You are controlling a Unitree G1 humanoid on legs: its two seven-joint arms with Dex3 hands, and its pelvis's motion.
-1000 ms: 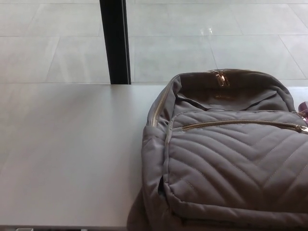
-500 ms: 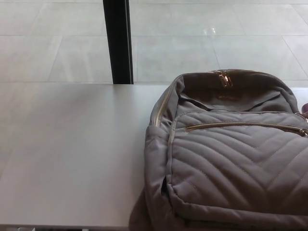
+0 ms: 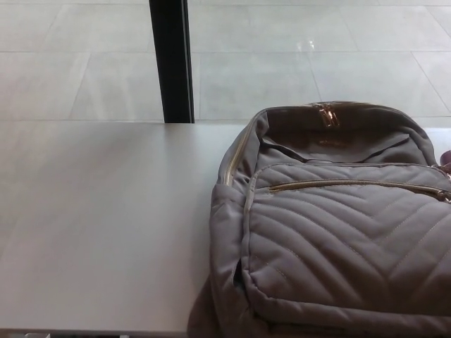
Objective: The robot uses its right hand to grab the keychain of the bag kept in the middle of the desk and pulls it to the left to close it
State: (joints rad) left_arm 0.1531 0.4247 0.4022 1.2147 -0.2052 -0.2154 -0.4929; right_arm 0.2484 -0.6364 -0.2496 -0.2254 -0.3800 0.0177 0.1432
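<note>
Head view
Bag: grey quilted backpack (image 3: pixel 331 239) lies on the white desk (image 3: pixel 106 225), right of centre and cut by the frame's right edge.
Main compartment: appears zipped shut along the top, with a gold zip pull (image 3: pixel 325 113) at top centre.
Front pocket zip (image 3: pixel 352 184): runs straight across.
Keychain (image 3: pixel 446 156): a purplish scrap at the right edge, too little showing to be sure.
Left hand, right hand: neither in frame, so their state cannot be told.

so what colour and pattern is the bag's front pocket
The front pocket is greyish taupe with chevron quilting; head view.
</note>
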